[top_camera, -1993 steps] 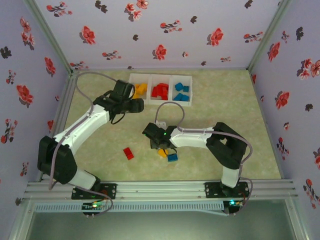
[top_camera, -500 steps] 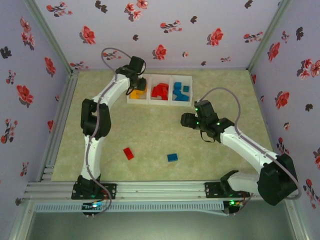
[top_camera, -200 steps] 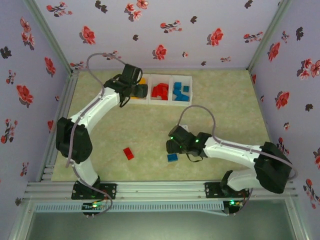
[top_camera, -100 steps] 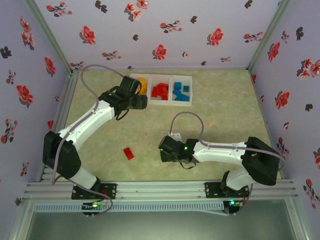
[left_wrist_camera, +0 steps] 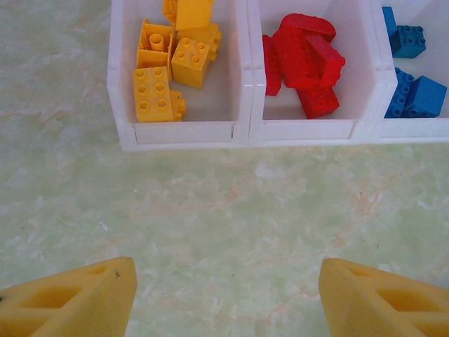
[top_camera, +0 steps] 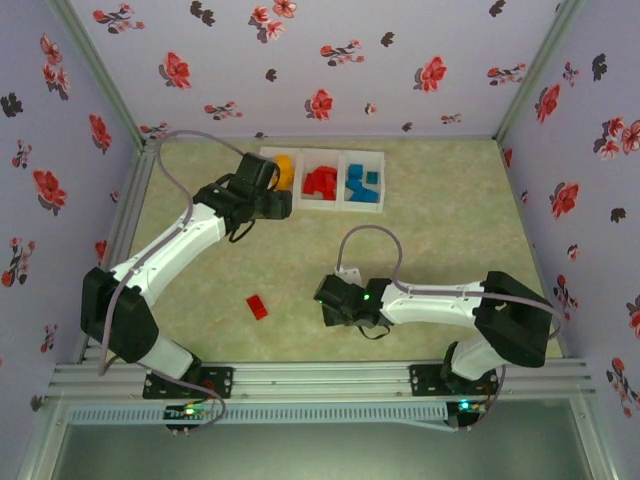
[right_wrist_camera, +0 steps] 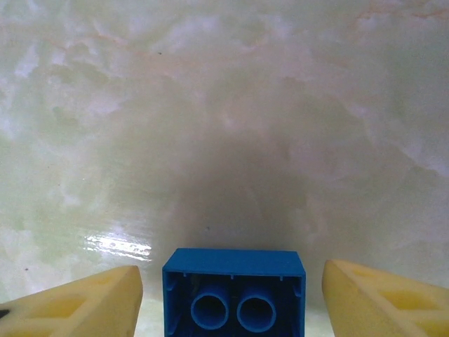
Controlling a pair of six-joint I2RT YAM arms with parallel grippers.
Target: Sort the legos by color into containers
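The small blue plastic brick (right_wrist_camera: 234,291) lies centred between the open right fingers (right_wrist_camera: 77,298), long axis spanning their gap, untouched; left fingers (left_wrist_camera: 70,302) open, empty.

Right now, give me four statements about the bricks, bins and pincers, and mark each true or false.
1. A blue brick sits between the right pincer's fingers, with a gap on each side. True.
2. The left pincer grips a yellow brick. False: it is open and empty.
3. A red brick lies loose on the table. True.
4. The middle bin holds blue bricks. False: it holds red bricks.
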